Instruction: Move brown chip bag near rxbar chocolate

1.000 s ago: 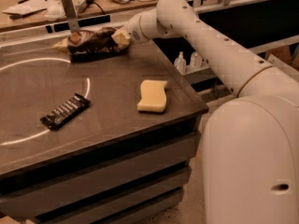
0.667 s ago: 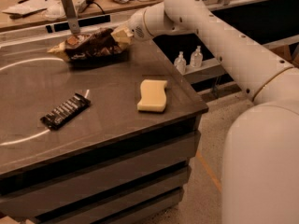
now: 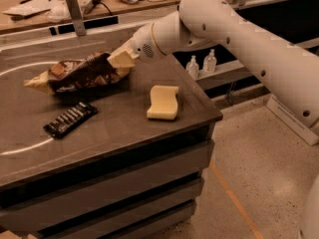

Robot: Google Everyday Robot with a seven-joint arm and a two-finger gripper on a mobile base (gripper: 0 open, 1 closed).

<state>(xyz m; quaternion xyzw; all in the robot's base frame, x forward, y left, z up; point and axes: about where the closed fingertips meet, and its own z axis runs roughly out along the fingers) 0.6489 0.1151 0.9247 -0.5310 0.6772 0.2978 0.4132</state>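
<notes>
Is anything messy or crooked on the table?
Only the chip bag: it's crumpled and tilted, pinched at one end by the gripper, just behind the chocolate bar. Nothing is spilled.

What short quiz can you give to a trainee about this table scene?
1. True or false: the gripper holds the brown chip bag by its right end, as the picture shows it.
2. Short answer: does the bag touch the rxbar chocolate?
3. Which thing lies nearest the front right corner of the table? A) the bag B) the yellow sponge C) the rxbar chocolate

Key: 1. true; 2. no, a strip of table shows between them; 3. B
</notes>
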